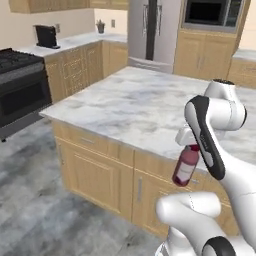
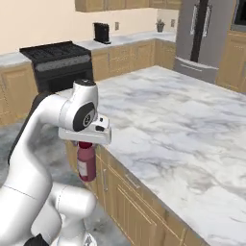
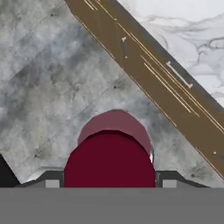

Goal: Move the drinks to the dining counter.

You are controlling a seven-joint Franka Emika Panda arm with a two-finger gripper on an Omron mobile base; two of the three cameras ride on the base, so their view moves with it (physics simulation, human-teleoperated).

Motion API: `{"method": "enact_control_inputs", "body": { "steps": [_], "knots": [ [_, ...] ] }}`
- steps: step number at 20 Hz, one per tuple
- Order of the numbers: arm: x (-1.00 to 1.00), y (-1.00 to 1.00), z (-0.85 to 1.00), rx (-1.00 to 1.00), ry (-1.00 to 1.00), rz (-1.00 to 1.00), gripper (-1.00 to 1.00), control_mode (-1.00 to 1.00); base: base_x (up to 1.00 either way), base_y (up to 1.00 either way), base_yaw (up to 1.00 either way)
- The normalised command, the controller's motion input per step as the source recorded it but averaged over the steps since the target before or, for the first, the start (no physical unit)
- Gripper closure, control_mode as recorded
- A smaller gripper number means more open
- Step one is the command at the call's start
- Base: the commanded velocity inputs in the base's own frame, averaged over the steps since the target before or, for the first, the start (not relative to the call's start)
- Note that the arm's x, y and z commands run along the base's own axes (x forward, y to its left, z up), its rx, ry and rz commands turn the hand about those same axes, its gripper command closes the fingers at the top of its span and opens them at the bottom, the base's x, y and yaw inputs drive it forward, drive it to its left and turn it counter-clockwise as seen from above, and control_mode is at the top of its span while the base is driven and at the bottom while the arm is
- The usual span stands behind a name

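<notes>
The gripper (image 2: 85,142) clamps the pink bottle (image 1: 186,165) by its red cap (image 3: 109,159), hanging it short of the dining counter (image 1: 145,107); smooth, stiff, top-held, it may swing.

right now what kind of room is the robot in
A home kitchen, rendered. A black stove stands against the wall run of light wood cabinets, a steel fridge sits at the back beside a built-in microwave, and a marble-topped island fills the middle.
</notes>
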Motion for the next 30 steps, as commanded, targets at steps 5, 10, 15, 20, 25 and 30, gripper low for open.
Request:
{"method": "enact_control_inputs", "body": {
  "steps": [5,10,15,20,25,30],
  "knots": [
    [0.0,0.0,0.0,0.0,0.0,0.0,1.0,1.0,0.27,-0.19,-0.8],
    [0.0,0.0,0.0,0.0,0.0,0.0,1.0,1.0,0.46,-0.14,-0.73],
    [0.0,0.0,0.0,0.0,0.0,0.0,1.0,1.0,0.89,0.0,-0.52],
    [0.0,0.0,0.0,0.0,0.0,0.0,1.0,1.0,0.87,0.0,-0.13],
    [0.0,0.0,0.0,0.0,0.0,0.0,1.0,1.0,0.0,0.0,0.0],
    [0.0,0.0,0.0,0.0,0.0,0.0,1.0,1.0,0.0,0.0,0.0]
  ]
}}
